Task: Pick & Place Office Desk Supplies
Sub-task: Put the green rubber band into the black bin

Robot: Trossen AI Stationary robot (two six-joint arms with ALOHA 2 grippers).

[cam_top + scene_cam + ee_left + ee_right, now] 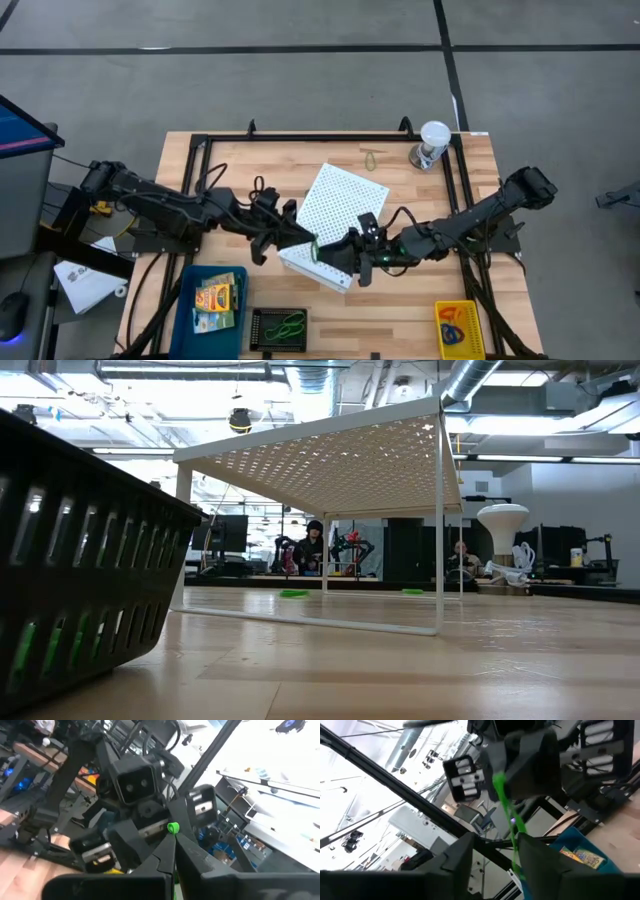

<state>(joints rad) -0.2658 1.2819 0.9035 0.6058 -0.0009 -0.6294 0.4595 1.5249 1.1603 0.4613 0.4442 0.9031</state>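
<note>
A thin bright-green rubber band point(507, 810) hangs loose from the left tool at mid-bench. The left tool point(300, 243) is clamped on it. The right tool point(338, 252) has its fingers apart.

Overhead camera straight down, low camera level across table point(420, 670), wrist cameras facing each other

Robotics laboratory or workshop. A butcher-block wooden bench point(400, 300) fitted with a black metal frame point(330, 137) stands on a grey floor marked with dark tape lines point(300, 48). Beyond the bench, the low view shows exposed silver ventilation ducts point(470, 380), strip ceiling lighting, further worktables with monitors point(225, 535), and a seated person point(312, 545).
</note>
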